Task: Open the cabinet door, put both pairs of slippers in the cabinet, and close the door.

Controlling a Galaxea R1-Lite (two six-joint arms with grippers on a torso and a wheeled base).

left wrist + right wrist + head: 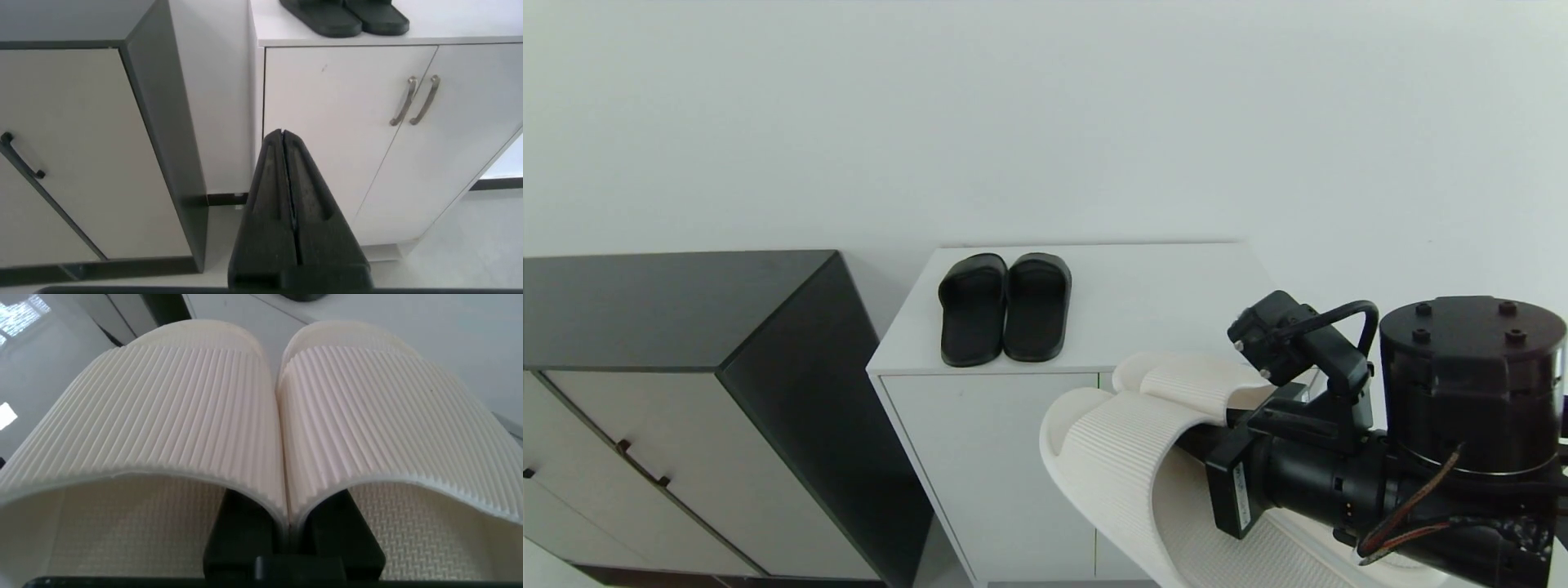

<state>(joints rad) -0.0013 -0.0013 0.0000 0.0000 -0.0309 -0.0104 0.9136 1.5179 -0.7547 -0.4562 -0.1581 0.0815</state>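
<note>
White slippers (1111, 457) held up, cabinet (980, 457) doors shut.
The right gripper (290, 547) pinched the white pair before the cabinet; black slippers (1005, 309) lay on top; the left gripper (283, 140) was pressed together.

Down from head onto white cabinet (1160, 302), low from left wrist at same cabinet, point-blank from right wrist on cream slippers (188, 416).

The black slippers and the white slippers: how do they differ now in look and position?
The black slippers have smooth straps; the white slippers have ribbed straps. The black slippers lie flat on top of the white cabinet; the white slippers are held in the air before it by the right pincer. Both are open slides, each pair side by side.
</note>
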